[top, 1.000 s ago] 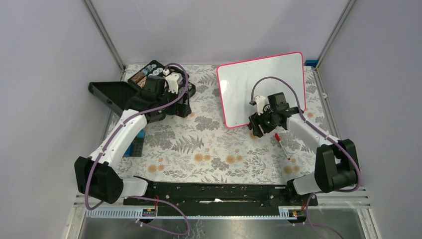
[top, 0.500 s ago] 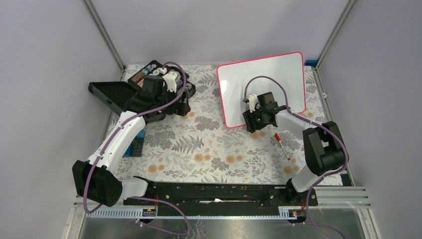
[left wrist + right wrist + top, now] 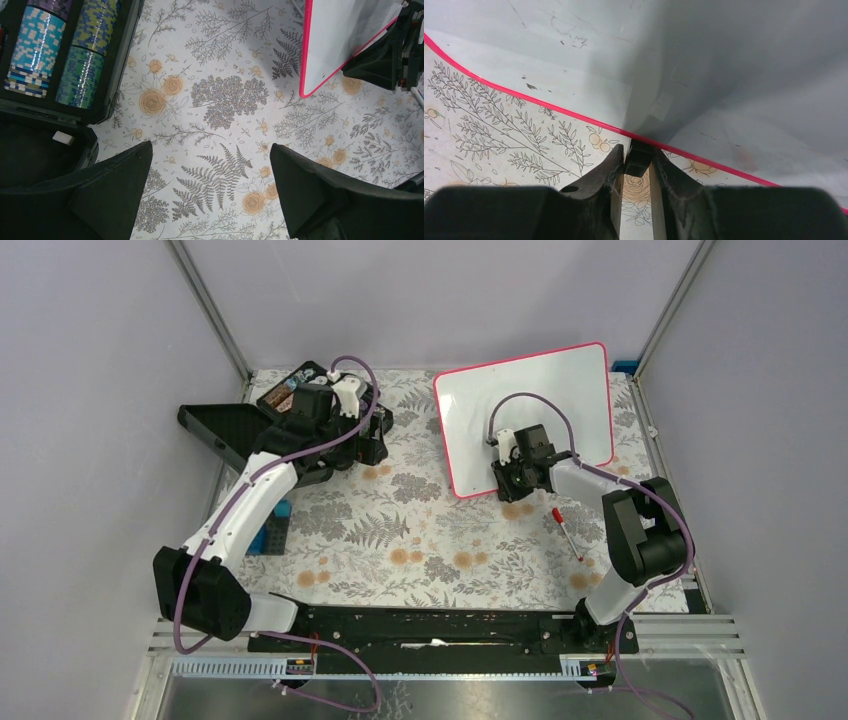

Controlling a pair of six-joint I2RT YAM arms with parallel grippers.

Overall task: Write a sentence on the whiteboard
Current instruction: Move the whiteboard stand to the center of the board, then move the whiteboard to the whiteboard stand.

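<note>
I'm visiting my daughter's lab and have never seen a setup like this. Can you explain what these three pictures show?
These are two white-and-black robot arms bolted at the near edge of a table covered with a floral cloth. One picture looks down from above and behind them. The other two come from a camera on each wrist.

On the cloth are a large white whiteboard with a pink-red rim, a thin marker pen with a red cap, a small blue block and an open black case holding stacks of coloured chips.

The left gripper hangs open and empty over the cloth beside the case. The right gripper is pinched on a small black clip at the whiteboard's rim. No written words show on the board.
</note>
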